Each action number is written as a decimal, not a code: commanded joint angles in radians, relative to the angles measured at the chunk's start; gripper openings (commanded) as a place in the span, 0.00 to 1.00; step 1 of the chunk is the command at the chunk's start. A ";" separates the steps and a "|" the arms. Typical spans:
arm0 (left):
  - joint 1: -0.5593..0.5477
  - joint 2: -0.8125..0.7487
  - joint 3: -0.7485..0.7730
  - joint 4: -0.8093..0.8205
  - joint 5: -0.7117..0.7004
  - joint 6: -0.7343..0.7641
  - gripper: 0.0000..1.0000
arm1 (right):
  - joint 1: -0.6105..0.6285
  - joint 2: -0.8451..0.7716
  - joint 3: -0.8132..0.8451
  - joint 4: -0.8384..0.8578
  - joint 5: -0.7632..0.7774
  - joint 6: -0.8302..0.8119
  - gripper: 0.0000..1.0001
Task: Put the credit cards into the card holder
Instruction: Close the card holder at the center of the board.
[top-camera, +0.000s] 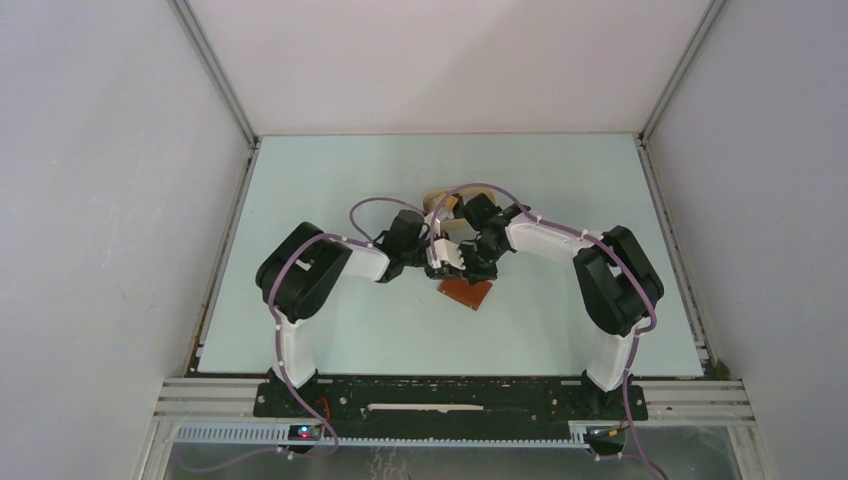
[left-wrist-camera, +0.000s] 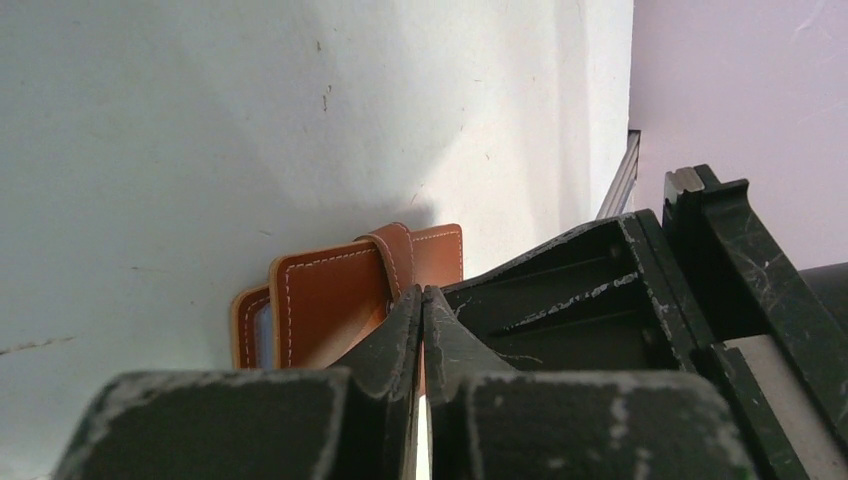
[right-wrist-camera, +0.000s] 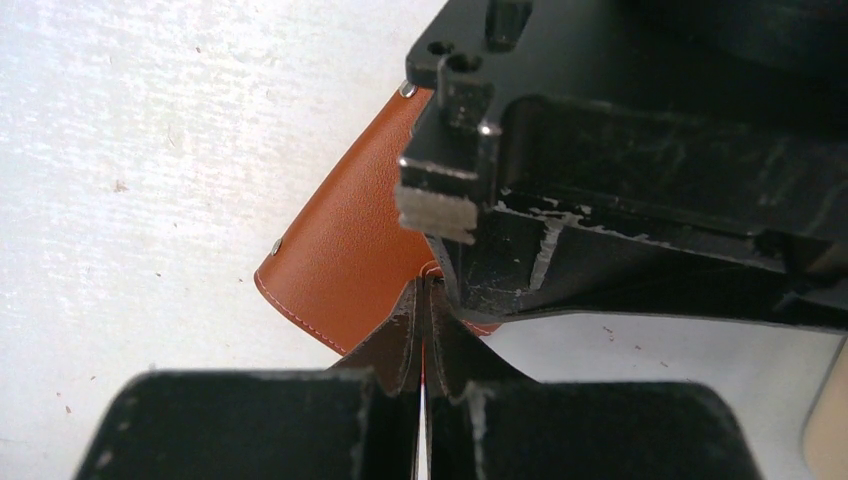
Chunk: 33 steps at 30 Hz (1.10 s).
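The reddish-brown leather card holder (top-camera: 468, 294) lies at the table's middle, under both grippers. In the left wrist view my left gripper (left-wrist-camera: 421, 297) is shut, its tips close to the card holder (left-wrist-camera: 330, 295) at its strap. A pale blue-grey credit card (left-wrist-camera: 259, 335) shows as a sliver in the holder's left pocket. In the right wrist view my right gripper (right-wrist-camera: 424, 285) is shut on the stitched edge of the card holder (right-wrist-camera: 345, 255), and a thin leather line shows between its fingers. From above, the left gripper (top-camera: 445, 260) and right gripper (top-camera: 482, 262) meet tip to tip.
A tan oval tray (top-camera: 437, 200) sits just behind the grippers, mostly hidden by the arms; its rim (right-wrist-camera: 826, 440) shows at the right wrist view's lower right. Grey walls enclose the pale table (top-camera: 330, 170) on three sides.
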 joint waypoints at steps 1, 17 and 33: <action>-0.019 0.022 0.050 0.046 0.066 -0.025 0.06 | 0.013 0.018 -0.016 0.017 0.008 0.015 0.00; -0.026 0.076 0.033 -0.014 0.092 0.005 0.06 | 0.015 0.014 -0.016 0.031 0.020 0.028 0.00; -0.017 0.092 0.017 -0.142 0.043 0.097 0.05 | -0.007 -0.083 -0.014 0.040 -0.045 0.081 0.33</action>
